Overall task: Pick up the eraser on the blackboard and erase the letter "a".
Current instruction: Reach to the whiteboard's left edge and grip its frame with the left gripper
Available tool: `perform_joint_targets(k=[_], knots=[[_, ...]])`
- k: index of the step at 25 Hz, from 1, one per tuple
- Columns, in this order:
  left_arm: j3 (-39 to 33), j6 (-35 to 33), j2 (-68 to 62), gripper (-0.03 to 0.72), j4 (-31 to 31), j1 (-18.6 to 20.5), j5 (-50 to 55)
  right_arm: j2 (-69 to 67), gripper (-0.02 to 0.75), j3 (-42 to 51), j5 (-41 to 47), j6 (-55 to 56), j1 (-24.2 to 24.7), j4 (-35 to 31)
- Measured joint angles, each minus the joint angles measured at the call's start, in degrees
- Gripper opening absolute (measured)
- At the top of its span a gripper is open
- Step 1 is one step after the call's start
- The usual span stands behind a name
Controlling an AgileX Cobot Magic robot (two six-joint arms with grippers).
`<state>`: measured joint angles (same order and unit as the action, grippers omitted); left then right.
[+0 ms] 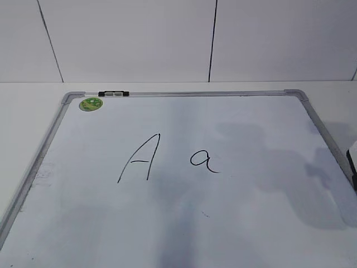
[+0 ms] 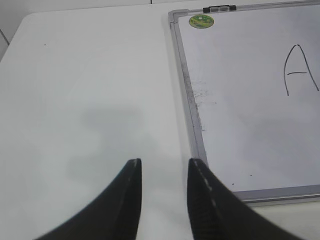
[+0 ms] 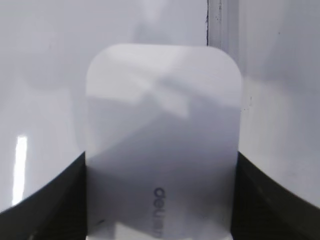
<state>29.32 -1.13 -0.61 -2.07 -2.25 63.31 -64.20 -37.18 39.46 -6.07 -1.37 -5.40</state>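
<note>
The blackboard (image 1: 251,223) is a white board in a grey frame, lying flat. The letter "a" (image 1: 204,161) is written in thin black marker near its middle, just right of a tall capital A (image 1: 139,158). In the right wrist view the white eraser (image 3: 162,125) fills the space between the fingers, and my right gripper (image 3: 161,157) is shut on its two long sides. The eraser is held up clear of the board. My left gripper (image 2: 164,162) hangs open over the bare table, just left of the blackboard's frame (image 2: 192,115), holding nothing.
A green round sticker (image 1: 90,104) and a black clip (image 1: 113,94) sit at the board's far left corner. A dark-and-white shape (image 1: 352,162) pokes in at the exterior view's right edge, casting a shadow on the board. White wall panels stand behind the table.
</note>
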Motion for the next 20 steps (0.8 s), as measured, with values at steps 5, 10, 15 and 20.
perform_joint_targets(k=[5,10,15,20], knots=[[0.0,0.0,0.0,0.235,0.0,0.0,0.0,3.5,0.518,0.0,1.8,0.0,0.0,-1.0],[0.0,0.0,0.0,0.235,0.0,0.0,0.0,5.4,0.518,0.0,2.1,0.0,0.0,-1.2],[0.0,0.0,0.0,0.235,-0.1,0.0,0.0,6.0,0.517,0.0,2.1,0.0,0.0,-1.4],[0.0,0.0,0.0,0.235,-0.2,0.0,0.0,6.0,0.517,0.0,2.1,0.0,0.0,-1.4]])
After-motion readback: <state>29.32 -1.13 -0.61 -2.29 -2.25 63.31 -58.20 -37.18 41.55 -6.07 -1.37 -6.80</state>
